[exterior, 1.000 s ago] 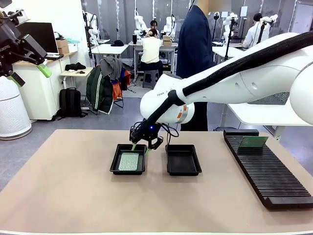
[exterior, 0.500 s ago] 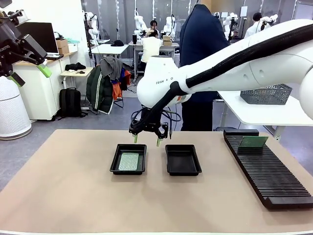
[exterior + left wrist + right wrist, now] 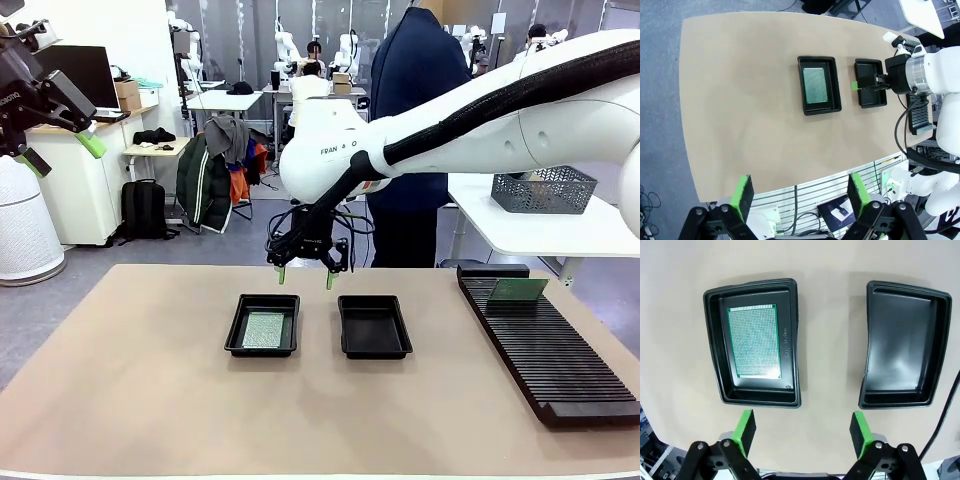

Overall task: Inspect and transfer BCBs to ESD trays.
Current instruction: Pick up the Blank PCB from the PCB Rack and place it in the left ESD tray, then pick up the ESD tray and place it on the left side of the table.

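Beige table [image 3: 150, 400] carries two trays [image 3: 374, 326] side by side near the middle of its far edge. My right gripper [image 3: 305, 278] hangs above the gap between them, fingers spread wide, gripping nothing. One BCB [image 3: 262, 329] lies flat in the left tray [image 3: 235, 335]. A second ago this gripper sat low at that tray's far rim; it has risen. My left gripper [image 3: 62, 152], raised off the left edge, looks wide open too.

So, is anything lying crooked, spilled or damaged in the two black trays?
Nothing stands out. The green board lies flat on the floor of the left tray, its edges roughly parallel to the walls. The right tray is bare and looks undamaged. They sit side by side, apart.
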Robot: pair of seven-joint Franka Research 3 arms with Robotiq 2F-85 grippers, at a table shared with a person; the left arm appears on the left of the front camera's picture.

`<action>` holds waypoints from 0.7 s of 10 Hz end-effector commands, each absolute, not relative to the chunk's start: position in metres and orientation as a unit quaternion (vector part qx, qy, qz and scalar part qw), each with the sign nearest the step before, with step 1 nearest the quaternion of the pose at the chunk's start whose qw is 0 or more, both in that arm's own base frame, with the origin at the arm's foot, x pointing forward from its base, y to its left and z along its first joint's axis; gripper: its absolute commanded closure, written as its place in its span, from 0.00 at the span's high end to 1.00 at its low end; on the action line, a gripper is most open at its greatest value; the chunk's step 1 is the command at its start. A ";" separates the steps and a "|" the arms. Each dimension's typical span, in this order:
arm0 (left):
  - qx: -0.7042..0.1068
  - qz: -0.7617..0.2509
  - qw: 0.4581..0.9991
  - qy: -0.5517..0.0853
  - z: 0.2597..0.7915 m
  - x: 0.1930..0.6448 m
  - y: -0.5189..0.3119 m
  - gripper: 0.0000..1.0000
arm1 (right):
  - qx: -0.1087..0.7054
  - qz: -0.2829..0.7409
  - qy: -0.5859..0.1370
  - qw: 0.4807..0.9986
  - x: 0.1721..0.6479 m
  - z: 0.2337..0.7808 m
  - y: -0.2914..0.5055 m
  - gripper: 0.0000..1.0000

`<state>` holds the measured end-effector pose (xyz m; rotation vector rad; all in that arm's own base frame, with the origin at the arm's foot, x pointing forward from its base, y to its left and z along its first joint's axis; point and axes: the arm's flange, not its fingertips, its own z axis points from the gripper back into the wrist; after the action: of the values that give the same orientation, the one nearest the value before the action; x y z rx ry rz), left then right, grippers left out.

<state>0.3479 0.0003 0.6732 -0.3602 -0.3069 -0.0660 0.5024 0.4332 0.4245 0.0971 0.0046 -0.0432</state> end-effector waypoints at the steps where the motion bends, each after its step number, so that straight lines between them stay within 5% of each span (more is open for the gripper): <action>1: -0.178 -0.032 0.972 -0.152 0.673 0.348 0.000 1.00 | 0.052 -0.021 -0.002 0.998 0.501 0.422 0.434 1.00; 7: -0.178 -0.032 0.972 -0.152 0.673 0.348 0.000 1.00 | 0.052 -0.021 -0.002 0.998 0.501 0.422 0.434 1.00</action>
<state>0.3479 0.0003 0.6732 -0.3602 -0.3069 -0.0659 0.5018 0.4343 0.4224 0.0962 0.0077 -0.0414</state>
